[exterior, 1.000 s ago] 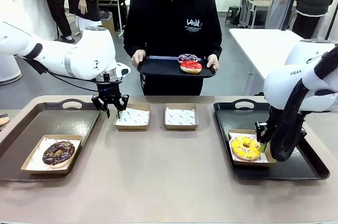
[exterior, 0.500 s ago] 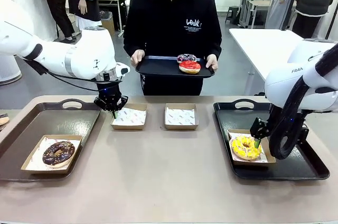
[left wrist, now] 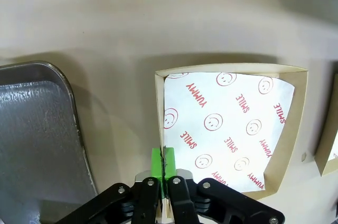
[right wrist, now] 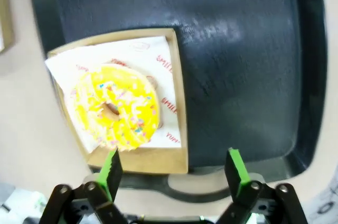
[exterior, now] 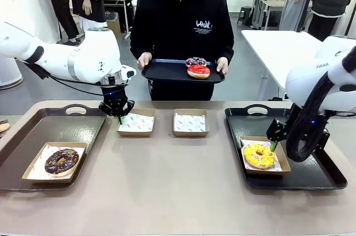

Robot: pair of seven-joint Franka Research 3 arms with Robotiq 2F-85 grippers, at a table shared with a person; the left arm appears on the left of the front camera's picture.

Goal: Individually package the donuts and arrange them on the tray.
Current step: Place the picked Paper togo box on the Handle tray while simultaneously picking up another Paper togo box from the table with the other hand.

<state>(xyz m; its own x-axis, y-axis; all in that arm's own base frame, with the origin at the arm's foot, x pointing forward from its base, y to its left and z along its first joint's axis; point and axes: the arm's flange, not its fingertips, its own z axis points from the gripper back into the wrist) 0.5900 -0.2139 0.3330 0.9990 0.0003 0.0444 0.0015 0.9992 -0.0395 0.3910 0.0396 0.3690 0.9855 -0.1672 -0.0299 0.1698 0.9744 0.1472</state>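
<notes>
My left gripper (exterior: 118, 117) is shut on the left wall of an empty paper-lined box (exterior: 136, 123); in the left wrist view the green pads (left wrist: 158, 160) pinch that cardboard wall of the box (left wrist: 227, 123). My right gripper (exterior: 274, 142) hangs open just above a boxed yellow sprinkled donut (exterior: 258, 155) on the right black tray (exterior: 322, 177). In the right wrist view the gripper (right wrist: 173, 168) stands open and holds nothing, with the yellow donut (right wrist: 116, 106) below it. A chocolate donut (exterior: 61, 160) lies boxed on the left tray (exterior: 33, 130). The person holds a small tray (exterior: 167, 72) with a red glazed donut (exterior: 198, 71) and a dark sprinkled donut (exterior: 196, 61).
A second empty lined box (exterior: 190, 123) sits at the table's far middle. The left tray's rim (left wrist: 74, 129) lies close beside the gripped box. The near half of the tan table between the two trays is bare.
The left gripper closed on the box wall. The right gripper rose a little and drew back from the yellow donut's box. The person's tray stayed about where it was.
</notes>
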